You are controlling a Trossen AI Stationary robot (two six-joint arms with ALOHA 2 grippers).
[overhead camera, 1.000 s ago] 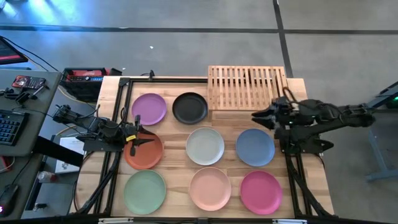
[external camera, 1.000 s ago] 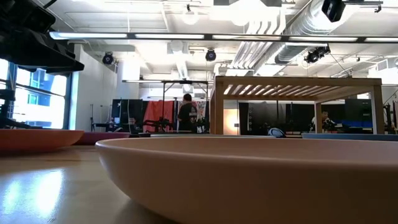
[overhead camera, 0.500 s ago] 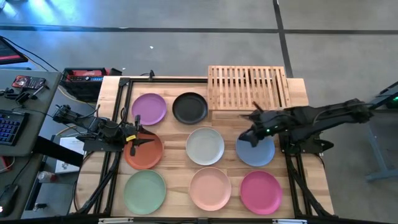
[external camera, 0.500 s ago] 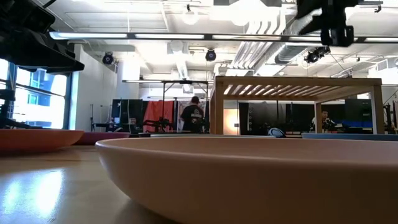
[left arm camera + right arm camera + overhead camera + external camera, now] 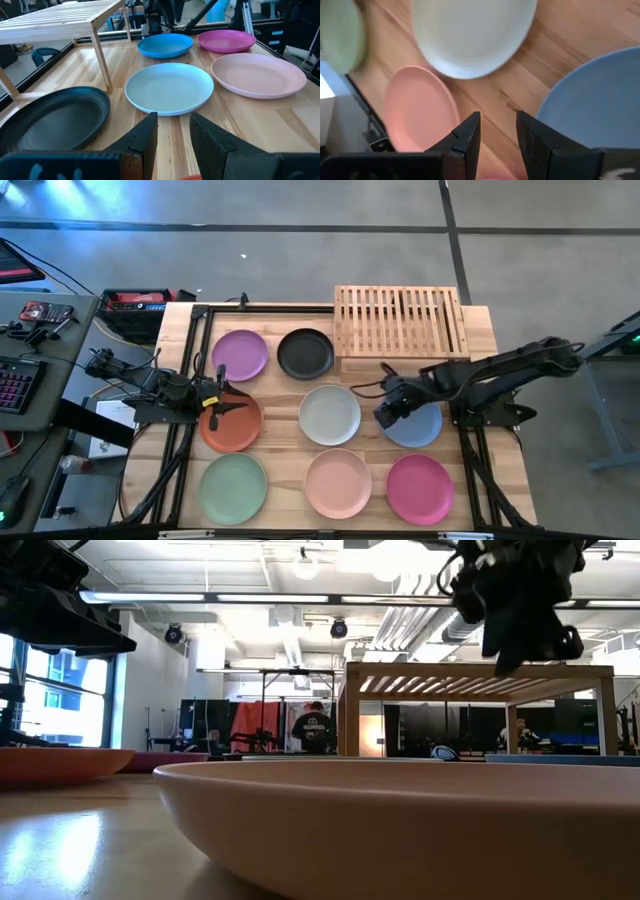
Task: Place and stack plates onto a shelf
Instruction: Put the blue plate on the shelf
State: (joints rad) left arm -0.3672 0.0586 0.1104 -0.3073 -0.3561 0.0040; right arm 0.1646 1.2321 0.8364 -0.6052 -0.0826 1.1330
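plates lie in a grid on the wooden tabletop (image 5: 480, 330), none of them on the shelf. going left to right in the high view, the left column holds the purple plate (image 5: 240, 354) at the far side, the rust-orange plate (image 5: 235, 426) in the middle and the mint green plate (image 5: 232, 486) at the near edge. the left hand (image 5: 228, 405) sits over the rust-orange plate, its two fingers parted with nothing between them; its wrist view looks past them toward the black plate (image 5: 52, 120) and the off-white plate (image 5: 169, 88).

the middle column has the black plate (image 5: 305, 353), the off-white plate (image 5: 330, 414) and the peach-pink plate (image 5: 338, 482). in the low view the peach-pink plate's (image 5: 400, 830) rim fills the foreground.

the right column starts with the shelf (image 5: 400, 320), a light-wood slatted rack at the far side of the tabletop, just beside the black plate and bare of plates. nearer lies the blue plate (image 5: 415, 423), then the magenta plate (image 5: 420, 488). the right hand (image 5: 385, 413) hangs over the left rim of the blue plate, between it and the off-white plate, arm stretched in from the right. its fingers (image 5: 465, 140) stand apart and hold nothing; beneath them its wrist view shows bare wood, with the blue plate (image 5: 600, 105), off-white plate (image 5: 470, 30) and peach-pink plate (image 5: 420, 110) around. in the low view this hand (image 5: 520, 600) hangs above the shelf (image 5: 480, 680).

a person (image 5: 315, 730) stands far back in the room.
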